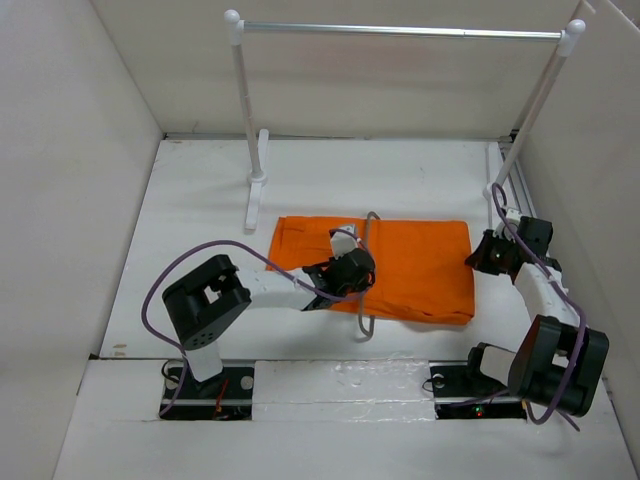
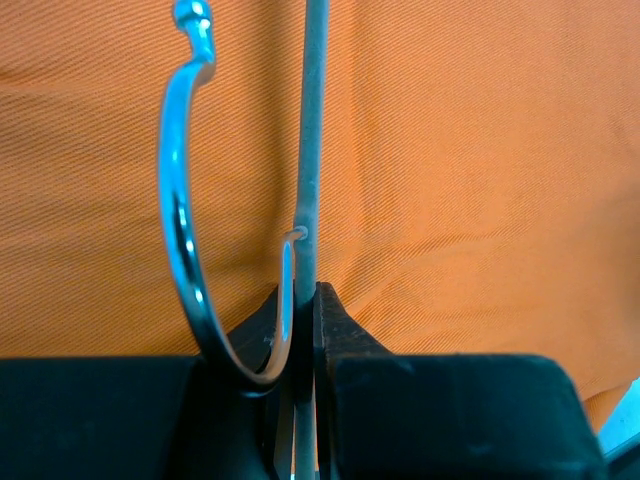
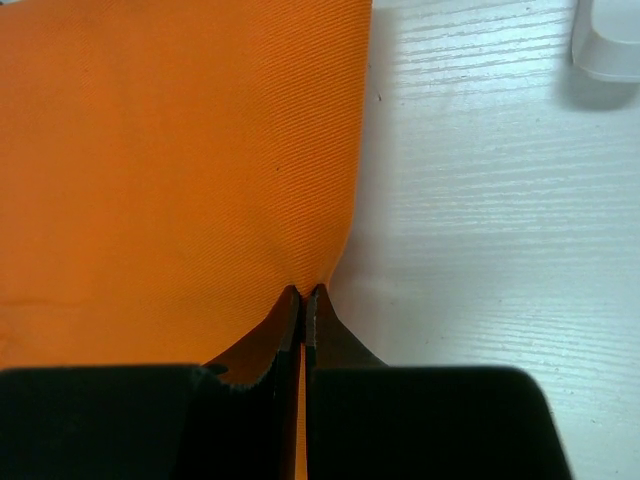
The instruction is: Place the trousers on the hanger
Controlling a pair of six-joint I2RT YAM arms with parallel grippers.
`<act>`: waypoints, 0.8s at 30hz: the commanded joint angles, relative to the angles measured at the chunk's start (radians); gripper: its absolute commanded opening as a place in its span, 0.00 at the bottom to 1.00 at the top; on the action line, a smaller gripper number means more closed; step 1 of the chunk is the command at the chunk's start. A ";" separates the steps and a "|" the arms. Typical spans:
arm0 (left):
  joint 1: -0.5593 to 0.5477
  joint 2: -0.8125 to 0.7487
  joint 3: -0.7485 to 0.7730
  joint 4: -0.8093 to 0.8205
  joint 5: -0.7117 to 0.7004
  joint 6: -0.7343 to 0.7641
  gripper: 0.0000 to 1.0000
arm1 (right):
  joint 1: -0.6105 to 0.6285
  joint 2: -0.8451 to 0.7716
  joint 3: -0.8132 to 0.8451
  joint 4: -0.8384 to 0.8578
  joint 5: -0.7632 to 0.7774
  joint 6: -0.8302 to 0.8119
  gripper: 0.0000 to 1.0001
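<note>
The orange trousers (image 1: 420, 270) lie folded flat on the white table. The hanger (image 1: 361, 320) lies across them, its thin grey frame running from the far edge of the cloth to past the near edge. My left gripper (image 1: 352, 268) is over the trousers' left half, shut on the hanger. In the left wrist view the jaws (image 2: 305, 292) pinch the grey bar (image 2: 311, 150) beside the shiny metal hook (image 2: 178, 230), with orange cloth behind. My right gripper (image 1: 482, 255) is at the trousers' right edge, shut on the cloth edge (image 3: 340, 220) in the right wrist view (image 3: 304, 293).
A silver rail (image 1: 400, 30) on white posts stands at the back, with its left foot (image 1: 256, 190) near the trousers' far left corner. White walls close in on three sides. A white post base (image 3: 608, 45) lies behind my right gripper.
</note>
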 commanded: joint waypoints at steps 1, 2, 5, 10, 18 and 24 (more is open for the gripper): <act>0.029 -0.056 0.032 -0.051 -0.087 0.035 0.00 | -0.011 -0.002 0.025 0.071 -0.005 -0.029 0.00; 0.029 -0.058 0.041 -0.041 -0.081 0.034 0.00 | -0.011 0.005 0.022 0.074 -0.005 -0.028 0.00; 0.029 -0.065 0.082 -0.043 -0.093 0.042 0.00 | -0.002 0.024 0.014 0.078 0.003 -0.035 0.00; -0.005 -0.102 0.148 -0.073 -0.144 0.080 0.00 | -0.002 0.067 0.014 0.082 -0.003 -0.034 0.00; -0.024 -0.239 0.239 -0.150 -0.210 0.143 0.00 | 0.091 -0.042 0.138 -0.067 -0.057 -0.009 0.36; -0.024 -0.320 0.260 -0.135 -0.194 0.177 0.00 | 0.280 -0.316 0.235 -0.241 -0.109 0.059 0.63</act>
